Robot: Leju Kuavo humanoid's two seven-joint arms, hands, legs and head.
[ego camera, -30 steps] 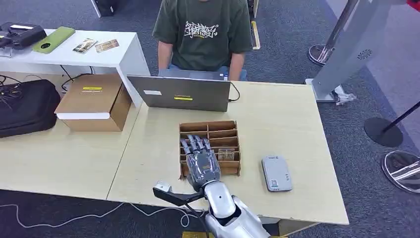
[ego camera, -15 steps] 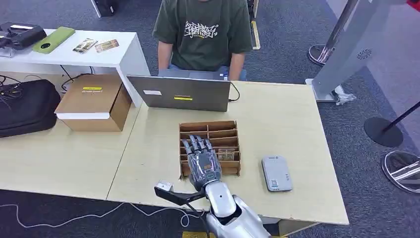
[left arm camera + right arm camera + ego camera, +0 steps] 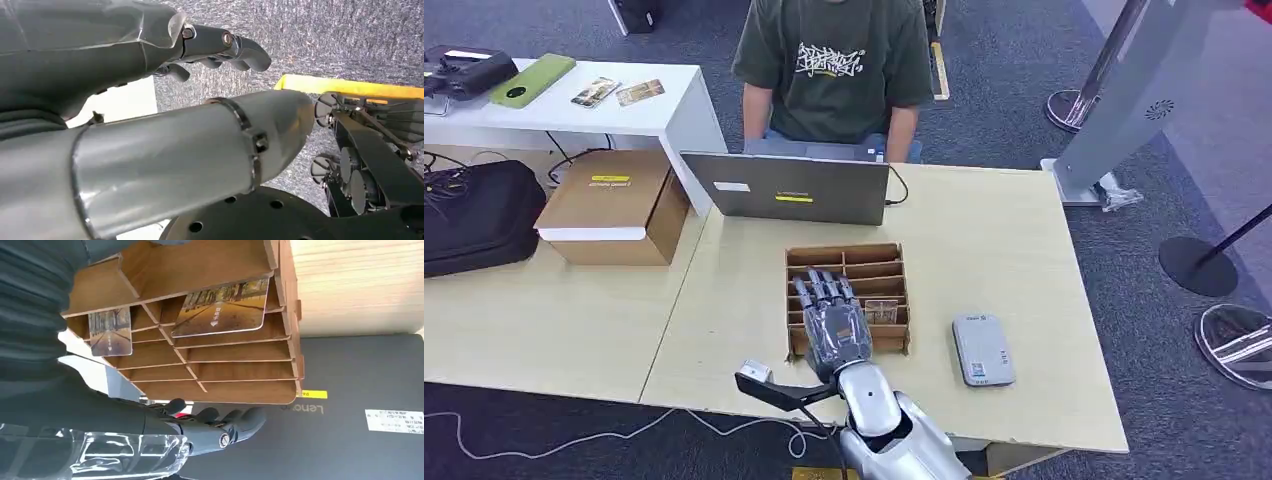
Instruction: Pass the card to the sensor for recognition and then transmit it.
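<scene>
Two cards (image 3: 222, 307) in wooden rack (image 3: 848, 296), right hand (image 3: 833, 328) above, fingers (image 3: 822, 289) spread, empty.

Even, bright indoor light is falling from above in the head view, leaving only soft, short shadows under the wooden rack (image 3: 847, 297) and the laptop (image 3: 788, 188) on the pale table (image 3: 1014, 250). Nothing is glaring there and the focus is holding to the corners. In the left wrist view, the silver arm (image 3: 165, 160) is catching broad white sheen and looking soft, being so close. In the right wrist view, the plastic cover (image 3: 125, 452) is glinting.
</scene>
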